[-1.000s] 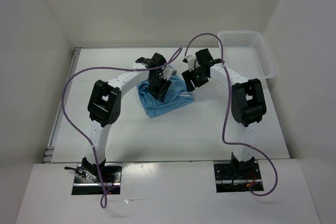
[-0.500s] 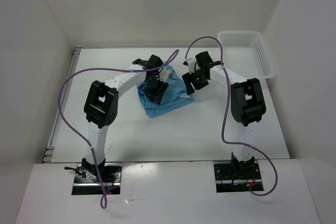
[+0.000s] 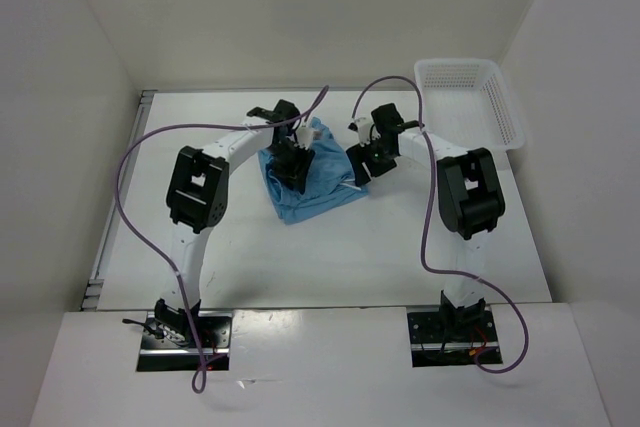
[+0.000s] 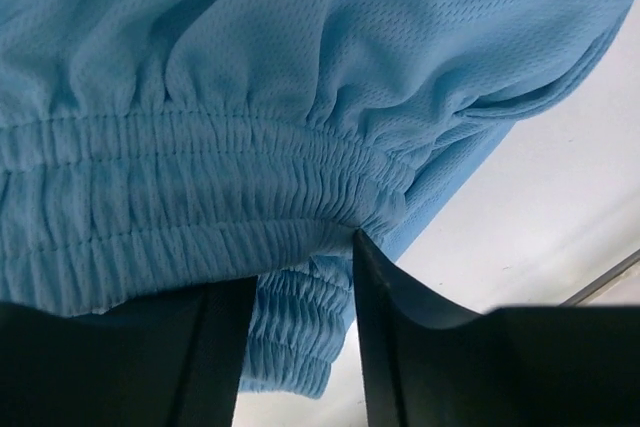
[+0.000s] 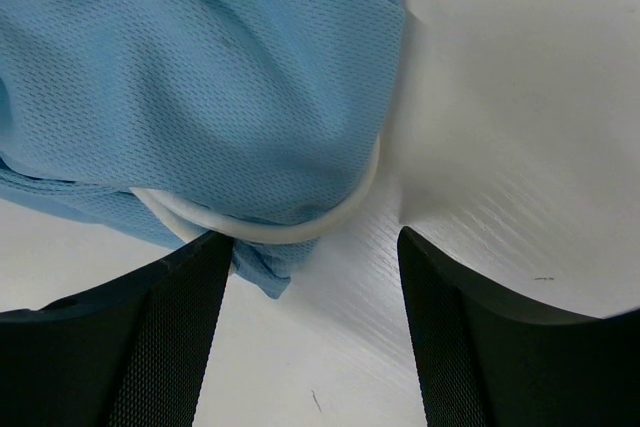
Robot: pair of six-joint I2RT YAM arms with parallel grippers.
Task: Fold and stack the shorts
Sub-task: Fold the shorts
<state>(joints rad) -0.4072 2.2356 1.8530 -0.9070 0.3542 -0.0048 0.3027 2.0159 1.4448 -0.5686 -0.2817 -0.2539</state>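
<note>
Evidently a closing-in is under way. Compared with a second ago, the right gripper [image 3: 358,165] is brought down and inward to the right edge of the shorts [image 3: 318,187], and the left gripper [image 3: 291,165] is shifted slightly leftward over them. The shorts are bunched in the middle of the table [image 3: 400,247], well apart from the basket [image 3: 505,112], and are scarcely displaced. In the right wrist view the fingers are held wide apart, with the drawstring [image 5: 300,230] loop and a fabric corner lying between their tips. In the left wrist view the waistband [image 4: 180,207] is draped across the fingertips, with a narrow gap showing (whether the fabric is actually pinched cannot be told). A two-handed grasp is judged to be in preparation, so the fold is not yet made.
</note>
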